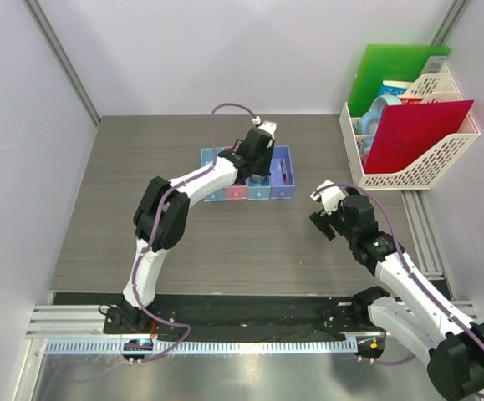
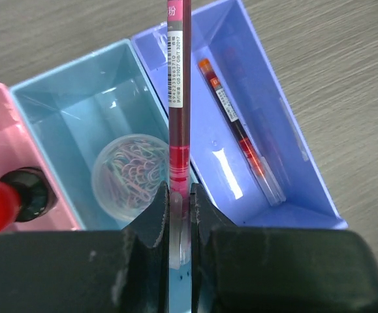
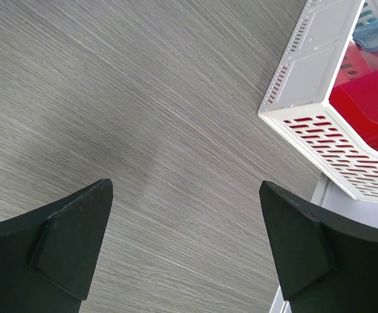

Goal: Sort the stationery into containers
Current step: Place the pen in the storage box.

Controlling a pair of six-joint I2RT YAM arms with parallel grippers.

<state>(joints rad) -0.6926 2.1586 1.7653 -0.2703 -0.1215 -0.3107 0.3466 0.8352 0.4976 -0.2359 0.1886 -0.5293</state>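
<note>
Pen (image 2: pixel 179 98) in L end effector (image 2: pixel 179 203) above bins (image 2: pixel 78 111)

From high over the near edge, we look down across the whole grey table (image 1: pixel 124 159). Our left wrist camera hangs close above the row of bins (image 2: pixel 51 130), which sits at upper centre in the overhead view. Our right wrist camera faces the table at close range, sharing the white mesh file rack (image 3: pixel 306 78) with the overhead's upper right.

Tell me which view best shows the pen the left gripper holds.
Left wrist: the dark-red pen stands clamped in the left gripper, label visible. Top external hides it behind the left arm; right wrist misses it.
</note>
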